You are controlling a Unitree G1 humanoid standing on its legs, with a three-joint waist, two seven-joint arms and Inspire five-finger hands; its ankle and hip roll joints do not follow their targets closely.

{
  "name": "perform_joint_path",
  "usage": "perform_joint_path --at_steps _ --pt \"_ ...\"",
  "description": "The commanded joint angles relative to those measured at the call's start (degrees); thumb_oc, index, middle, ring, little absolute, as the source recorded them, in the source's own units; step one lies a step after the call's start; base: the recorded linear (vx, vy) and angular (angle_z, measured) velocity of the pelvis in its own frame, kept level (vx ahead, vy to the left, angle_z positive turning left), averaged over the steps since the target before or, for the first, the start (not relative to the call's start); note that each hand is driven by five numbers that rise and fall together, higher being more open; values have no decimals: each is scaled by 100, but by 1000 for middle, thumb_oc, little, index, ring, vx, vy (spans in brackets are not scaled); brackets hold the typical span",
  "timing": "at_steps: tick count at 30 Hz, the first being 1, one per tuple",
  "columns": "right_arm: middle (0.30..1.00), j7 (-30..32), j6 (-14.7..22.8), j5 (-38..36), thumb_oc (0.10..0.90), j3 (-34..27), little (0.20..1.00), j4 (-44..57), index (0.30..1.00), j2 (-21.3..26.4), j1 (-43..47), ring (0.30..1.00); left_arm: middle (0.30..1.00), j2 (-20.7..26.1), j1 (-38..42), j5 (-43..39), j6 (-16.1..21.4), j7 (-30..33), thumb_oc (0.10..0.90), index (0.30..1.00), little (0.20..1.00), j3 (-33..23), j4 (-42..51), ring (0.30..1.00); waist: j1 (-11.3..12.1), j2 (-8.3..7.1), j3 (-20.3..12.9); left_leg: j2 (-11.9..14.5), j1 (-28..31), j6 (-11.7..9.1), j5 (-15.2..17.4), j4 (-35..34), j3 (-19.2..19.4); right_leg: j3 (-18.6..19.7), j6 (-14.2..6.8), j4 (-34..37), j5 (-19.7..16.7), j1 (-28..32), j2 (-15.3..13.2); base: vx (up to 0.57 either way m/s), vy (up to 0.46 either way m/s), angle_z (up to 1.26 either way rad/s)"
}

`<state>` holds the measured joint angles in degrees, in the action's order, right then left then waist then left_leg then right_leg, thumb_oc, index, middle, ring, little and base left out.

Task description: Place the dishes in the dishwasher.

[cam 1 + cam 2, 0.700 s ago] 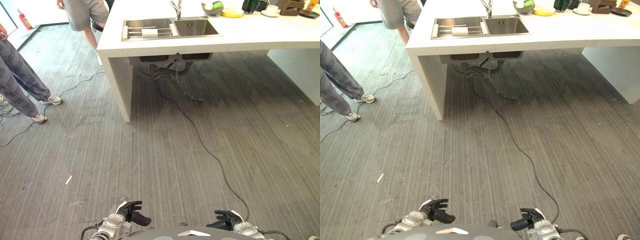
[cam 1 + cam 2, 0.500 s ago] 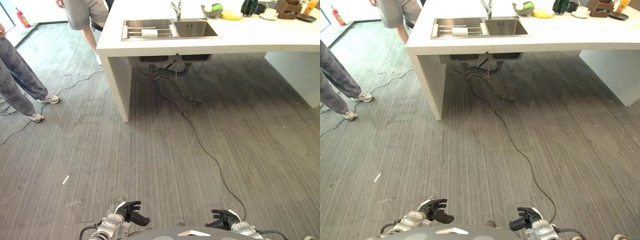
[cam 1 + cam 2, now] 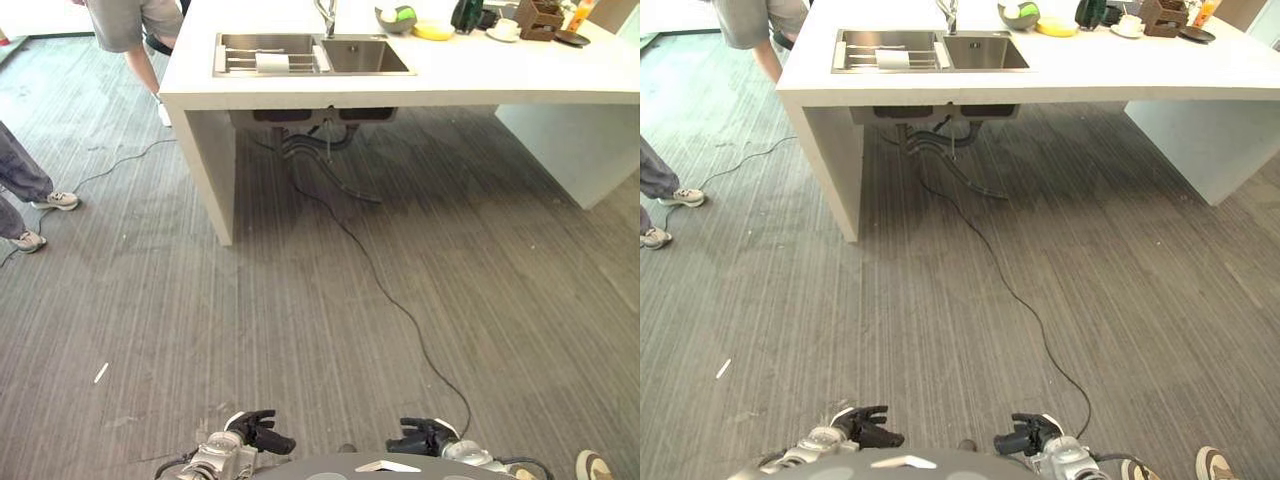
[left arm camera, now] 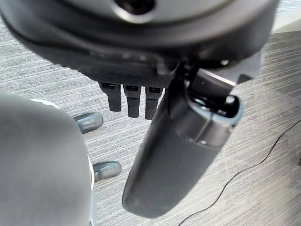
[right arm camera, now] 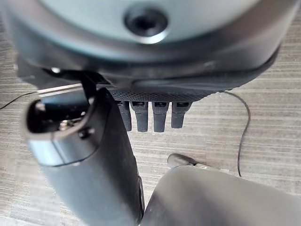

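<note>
The dishes stand far off on the white counter (image 3: 480,75): a bowl (image 3: 396,17) holding something green, a yellow plate (image 3: 434,31), a white cup on a saucer (image 3: 505,28) and a dark plate (image 3: 570,38). A steel double sink (image 3: 315,55) at the counter's left end holds a rack with a white item (image 3: 272,62). My left hand (image 3: 262,432) and right hand (image 3: 418,436) hang low near my body over the grey floor, both open and empty. Relaxed fingers (image 4: 131,99) show in the left wrist view, and the right wrist view shows the same (image 5: 153,115).
A person (image 3: 120,25) stands at the counter's far left corner. Another person's legs and shoes (image 3: 30,200) are at the left edge. Pipes (image 3: 320,150) hang under the sink. A wooden box (image 3: 540,17) sits on the counter. A white scrap (image 3: 101,372) lies on the floor.
The camera has turned to the right, so the counter and the people have slid left in the picture. Both hands stay low and empty.
</note>
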<state>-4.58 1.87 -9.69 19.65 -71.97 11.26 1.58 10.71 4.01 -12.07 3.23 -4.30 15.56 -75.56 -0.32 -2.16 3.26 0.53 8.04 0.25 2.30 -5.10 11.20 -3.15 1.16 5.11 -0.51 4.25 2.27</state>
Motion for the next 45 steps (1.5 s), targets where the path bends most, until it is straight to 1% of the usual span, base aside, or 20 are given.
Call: perform_joint_path --at_steps 1,9,18,22,25,27,28,30,32,33,34,36,37,38,39,41,42,43,44,45 --pt "900 -109 -43 -146 800 190 900 -503 900 -237 -75 900 900 -251 175 -146 29 -116 800 900 900 39 -470 900 142 178 -111 183 -39 -288 72 103 217 60 -875 -728 527 -233 -353 33 -4 3" --pt "900 -38 -9 148 800 5 900 -794 900 -25 -137 900 900 -377 162 633 92 -132 800 900 900 448 -418 900 80 294 -109 175 55 -296 69 34 186 24 -860 -631 526 -123 -322 32 7 4" --pt "900 -26 3 116 800 -110 900 -750 900 158 -27 900 900 -326 245 678 100 -119 800 900 900 530 -326 900 22 327 -38 190 5 -312 36 28 183 51 -856 -659 535 -191 -293 -1 -8 0" --pt "900 -41 -39 3 800 -152 900 -768 900 171 48 900 900 -234 347 512 116 -9 800 900 900 484 -231 900 5 333 101 217 -136 -240 103 195 157 266 -855 -1384 676 -646 -269 -34 -51 -4" --pt "900 -22 -33 -65 800 -163 900 -739 900 175 97 900 900 -202 422 336 146 50 800 900 900 434 -141 900 3 319 167 221 -229 -199 171 366 155 412 -842 -1639 752 -803 -253 15 -59 -8" --pt "900 4 -29 -286 800 -210 900 -702 900 189 222 900 900 -152 583 9 221 178 800 900 900 398 100 900 4 218 210 275 -449 -168 596 1271 195 577 -756 -1949 927 -872 -256 167 -158 6" --pt "900 31 -8 -399 800 -258 900 -619 900 239 245 900 900 -130 645 -194 258 237 800 900 900 365 290 900 28 164 296 314 -683 -169 656 1946 198 607 -663 -2050 1027 -808 -283 197 -159 9" --pt "900 149 68 -626 800 -283 900 -224 900 316 303 900 900 -117 819 -513 357 400 800 900 900 354 815 900 30 88 511 437 -1313 -185 466 3182 59 514 -476 -2115 1172 -679 -324 161 -194 23" --pt "900 325 134 -771 800 -404 900 125 900 469 332 900 900 -87 1049 -783 461 542 800 900 900 461 1577 900 86 7 689 356 -2115 -181 281 3701 -108 475 -430 -2000 1236 -465 -366 254 -146 43" --pt "900 394 175 -865 800 -556 900 271 900 625 345 900 900 -3 1200 -836 536 646 800 900 900 554 2264 900 186 54 704 320 -2553 -187 265 3267 -135 376 -482 -1890 1320 -293 -387 421 -20 36" --pt "900 408 218 -927 800 -615 900 315 900 723 368 900 900 33 1284 -887 605 695 800 900 900 592 2687 900 264 113 714 297 -2720 -250 49 2906 -174 319 -504 -1790 1378 -166 -371 346 27 24" --pt "900 407 218 -928 800 -617 900 315 900 723 367 900 900 35 1279 -887 598 697 800 900 900 594 2697 900 252 103 722 277 -2702 -248 42 2889 -180 306 -507 -1784 1385 -148 -386 208 34 52" --pt "900 467 272 -969 800 -678 900 222 900 841 464 900 900 131 1465 -990 637 819 800 900 900 577 3428 900 434 225 753 183 -2922 -396 -368 2035 -484 225 -541 -1641 1544 52 -349 275 46 53" --pt "900 467 272 -969 800 -678 900 222 900 841 464 900 900 131 1465 -990 637 819 800 900 900 577 3428 900 434 225 753 183 -2922 -396 -368 2035 -484 225 -541 -1641 1544 52 -349 482 74 23" --pt "900 507 280 -930 800 -719 900 131 900 892 524 900 900 154 1582 -1033 657 889 800 900 900 527 3793 900 536 257 756 138 -3001 -502 -480 1491 -673 205 -600 -1566 1679 227 -377 464 43 -18" --pt "900 510 230 -782 800 -870 900 -116 900 939 456 900 900 254 1617 -1012 670 905 800 900 900 395 4569 900 742 232 673 164 -3328 -615 -652 1307 -777 153 -719 -1583 1961 659 -491 932 105 -25" --pt "900 379 173 -567 800 -1062 900 -298 900 882 149 900 900 452 1388 -891 678 846 800 900 900 171 5524 900 883 208 438 38 -3150 -477 -850 1366 -908 228 -883 -1898 2016 983 -671 1121 206 -12" --pt "900 321 163 -494 800 -1150 900 -402 900 913 91 900 900 535 1370 -841 743 815 800 900 900 92 5784 900 904 116 401 -151 -3244 -351 -774 1548 -915 240 -979 -2303 1642 944 -898 860 189 -8" --pt "900 320 163 -494 800 -1149 900 -403 900 914 91 900 900 535 1368 -841 741 815 800 900 900 91 5787 900 907 128 386 -137 -3258 -351 -783 1543 -920 245 -977 -2300 1631 926 -884 653 217 -33" --pt "900 260 73 -321 800 -1387 900 -744 900 934 -148 900 900 747 1360 -684 732 747 800 900 900 -93 6422 900 929 53 468 -393 -2922 -115 -484 1758 -866 408 -1106 -4012 -156 396 -1129 661 197 -45"
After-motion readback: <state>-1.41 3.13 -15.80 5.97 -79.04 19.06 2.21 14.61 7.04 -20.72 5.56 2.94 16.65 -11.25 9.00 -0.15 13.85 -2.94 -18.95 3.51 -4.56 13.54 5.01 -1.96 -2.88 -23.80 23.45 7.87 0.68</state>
